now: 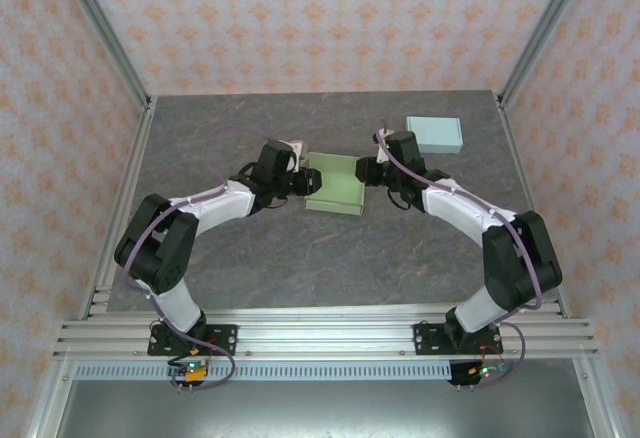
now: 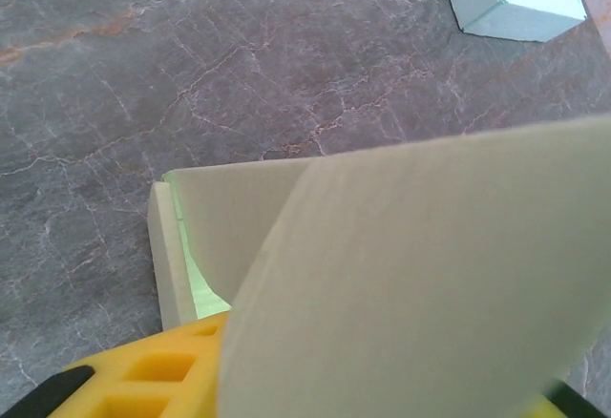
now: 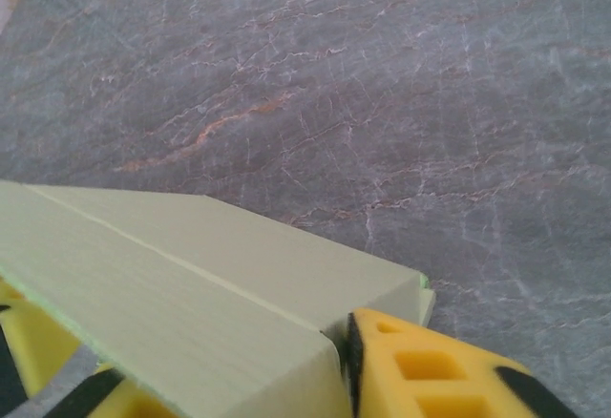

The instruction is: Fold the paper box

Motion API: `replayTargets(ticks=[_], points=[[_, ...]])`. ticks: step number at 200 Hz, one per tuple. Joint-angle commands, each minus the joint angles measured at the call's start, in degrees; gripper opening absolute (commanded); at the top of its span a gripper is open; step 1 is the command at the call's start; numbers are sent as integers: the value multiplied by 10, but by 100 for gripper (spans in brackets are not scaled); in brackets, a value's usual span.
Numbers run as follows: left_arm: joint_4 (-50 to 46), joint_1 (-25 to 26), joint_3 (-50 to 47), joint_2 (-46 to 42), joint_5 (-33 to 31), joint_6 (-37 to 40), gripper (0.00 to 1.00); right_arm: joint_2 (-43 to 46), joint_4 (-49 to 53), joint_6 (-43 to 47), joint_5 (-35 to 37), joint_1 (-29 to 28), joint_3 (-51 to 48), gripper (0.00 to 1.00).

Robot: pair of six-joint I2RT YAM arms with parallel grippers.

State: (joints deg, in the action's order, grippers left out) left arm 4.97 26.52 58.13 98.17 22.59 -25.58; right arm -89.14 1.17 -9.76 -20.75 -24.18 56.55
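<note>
Paper box, pale green, side flaps between the fingers of left gripper and right gripper.

No legible text, label or number on anything.

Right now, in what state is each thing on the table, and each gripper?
green paper box, partly folded, one flap raised, lying between the two grippers.
blue box, already formed, standing apart at the far right, untouched.
left gripper, at the green box's left side with the flap between its fingers; grip unclear.
right gripper, opening at the green box's right wall.
</note>
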Motion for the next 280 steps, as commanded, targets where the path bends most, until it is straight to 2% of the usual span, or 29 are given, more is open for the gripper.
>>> replayTargets(ticks=[1,52,99,166,187,224,248,280], points=[[15,2,-1,6,-12,-16,37,-15,-3,-36,20,-10,-12,38],[19,3,-4,12,-15,-28,37,-37,4,-44,27,-10,-6,39],[24,4,-5,21,-17,-35,37,-61,-10,-98,18,-12,5,32],[35,3,-29,24,-26,-22,38,-66,-24,-85,35,-17,-25,22],[37,2,-51,1,-23,-16,44,-66,-31,-43,47,-24,-42,18],[32,0,-78,-80,6,-32,61,-62,-32,8,52,-28,-58,17],[31,-13,-95,-141,14,-47,64,-60,-23,30,60,-29,-52,17],[65,-61,-128,-213,18,-95,68,-69,-19,51,56,-30,-44,17]])
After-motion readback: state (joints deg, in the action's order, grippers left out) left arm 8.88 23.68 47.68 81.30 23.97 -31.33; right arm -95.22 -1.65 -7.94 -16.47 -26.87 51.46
